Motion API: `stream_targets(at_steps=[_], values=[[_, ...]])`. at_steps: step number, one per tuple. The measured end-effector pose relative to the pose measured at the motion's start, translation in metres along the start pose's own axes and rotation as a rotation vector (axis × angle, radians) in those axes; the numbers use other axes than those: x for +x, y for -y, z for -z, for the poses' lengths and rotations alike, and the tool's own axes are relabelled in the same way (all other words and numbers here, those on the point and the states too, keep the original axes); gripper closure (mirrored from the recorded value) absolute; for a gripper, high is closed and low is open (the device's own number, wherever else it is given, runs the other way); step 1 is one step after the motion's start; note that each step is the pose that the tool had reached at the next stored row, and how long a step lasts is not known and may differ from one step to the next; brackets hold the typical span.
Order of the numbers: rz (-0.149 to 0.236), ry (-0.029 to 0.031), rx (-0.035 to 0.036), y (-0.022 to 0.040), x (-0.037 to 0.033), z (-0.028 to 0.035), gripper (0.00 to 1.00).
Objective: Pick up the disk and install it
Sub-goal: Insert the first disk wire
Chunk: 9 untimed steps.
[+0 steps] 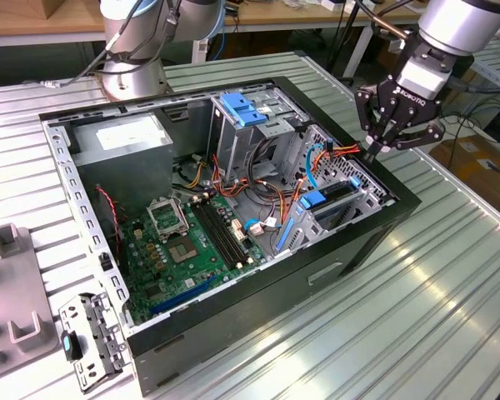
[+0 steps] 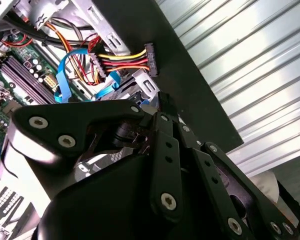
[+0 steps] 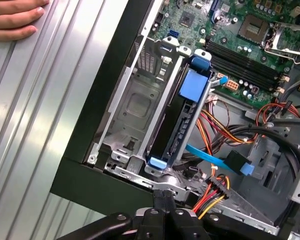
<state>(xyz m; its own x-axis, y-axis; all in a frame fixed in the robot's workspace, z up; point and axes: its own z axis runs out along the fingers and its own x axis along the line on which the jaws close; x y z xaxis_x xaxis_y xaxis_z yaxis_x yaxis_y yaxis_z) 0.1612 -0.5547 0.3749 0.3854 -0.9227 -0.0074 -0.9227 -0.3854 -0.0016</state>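
The disk (image 3: 182, 125) stands on edge in a slot of the metal drive bay (image 3: 130, 105), at the corner of the open computer case (image 1: 358, 242) on the exterior view's right. Blue rails mark its ends; its side looks dark. The same disk (image 1: 329, 202) shows its blue rail in the exterior view. My gripper (image 1: 372, 152) hangs just above the case rim beside that bay, fingers pinched together with nothing between them. In the first wrist view the gripper (image 3: 163, 197) is close over the bay's end, apart from the disk. The fingertips (image 2: 161, 106) meet above the case wall.
A tall drive cage with a blue handle (image 1: 246, 108), a grey power-supply box (image 1: 121, 137), the green motherboard (image 1: 192, 242) and loose coloured cables (image 3: 220, 187) lie inside the case. A person's hand (image 3: 15, 20) rests on the ribbed table. A metal bracket (image 1: 87, 337) lies beside the case.
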Motion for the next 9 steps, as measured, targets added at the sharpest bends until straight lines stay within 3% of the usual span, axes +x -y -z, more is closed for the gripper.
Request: stream_targets(at_steps=[6, 9], values=[[0.029, 0.0009, 0.0001, -0.0012, -0.0005, 0.0000, 0.89], [0.095, 0.0010, -0.0004, -0.0012, -0.0005, 0.0000, 0.89]])
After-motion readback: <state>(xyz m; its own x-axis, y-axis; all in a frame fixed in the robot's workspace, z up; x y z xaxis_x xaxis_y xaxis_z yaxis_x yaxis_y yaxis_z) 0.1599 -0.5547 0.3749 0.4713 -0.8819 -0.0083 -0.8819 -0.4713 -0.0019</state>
